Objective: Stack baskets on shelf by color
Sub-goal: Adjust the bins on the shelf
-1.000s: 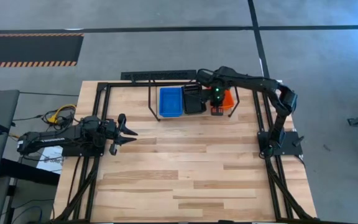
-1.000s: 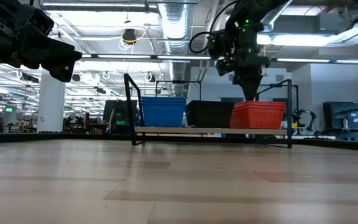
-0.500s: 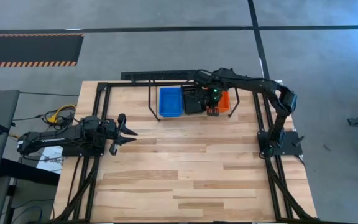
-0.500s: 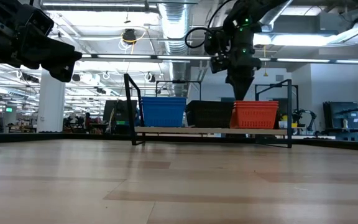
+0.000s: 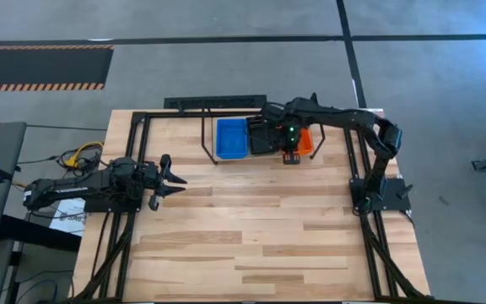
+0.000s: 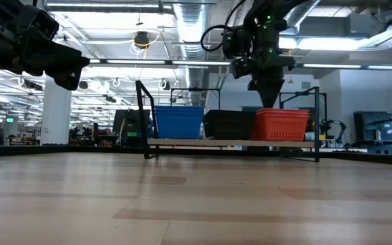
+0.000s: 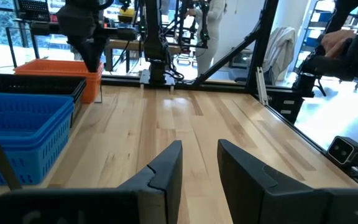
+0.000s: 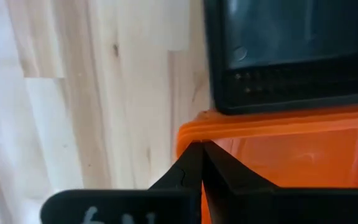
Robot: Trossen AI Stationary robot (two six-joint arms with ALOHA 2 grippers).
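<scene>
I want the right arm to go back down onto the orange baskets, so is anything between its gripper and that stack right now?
Nothing visible stands between them. The right gripper, fingers shut, has its tip down at the rim of the red-orange stack on the shelf. The black stack sits beside it, not under the gripper.
</scene>
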